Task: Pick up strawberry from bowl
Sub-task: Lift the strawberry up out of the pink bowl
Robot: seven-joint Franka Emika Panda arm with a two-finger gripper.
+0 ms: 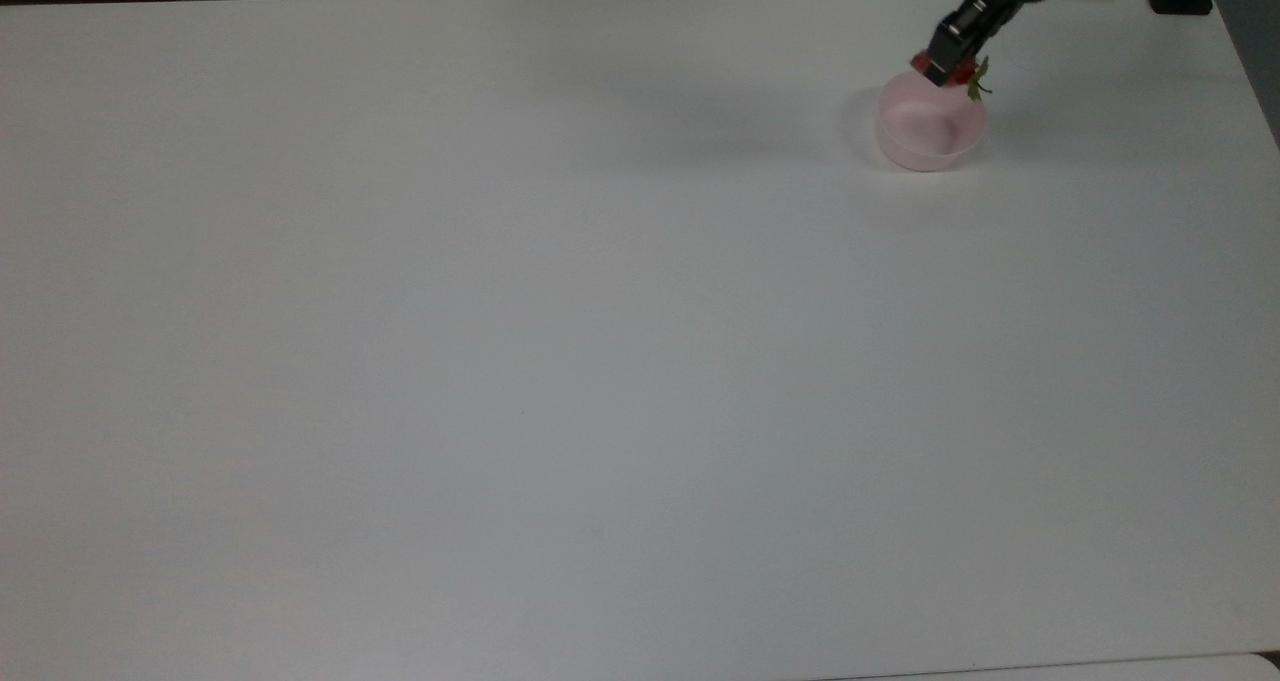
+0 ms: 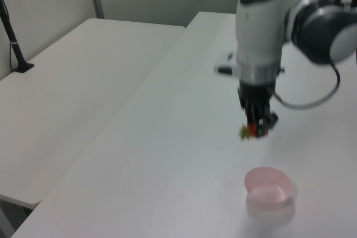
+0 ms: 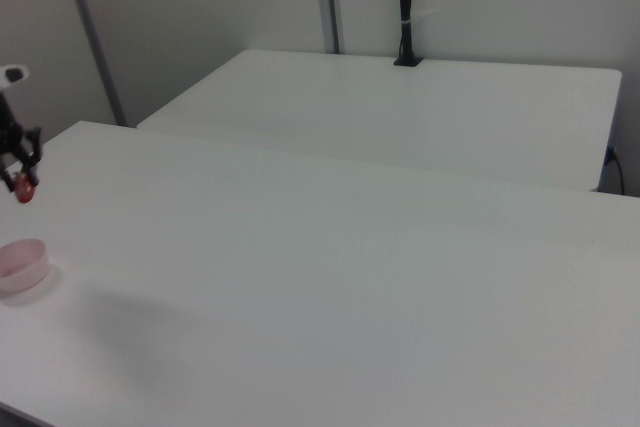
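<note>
White glossy arm (image 2: 257,32) with dark grey joint band; small blue indicator light near top; black cable looping beside wrist; black gripper (image 2: 257,129) below with slim black jaws.

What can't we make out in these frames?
- Strawberry: in the left view the fingers cover most of it; a red patch and green cap show, blurred.
- Gripper: in the right view, its upper part is cut off by the picture's left edge.
- Bowl: the right view's left edge cuts its far side.
- Arm: the top view's upper edge cuts it off.
</note>
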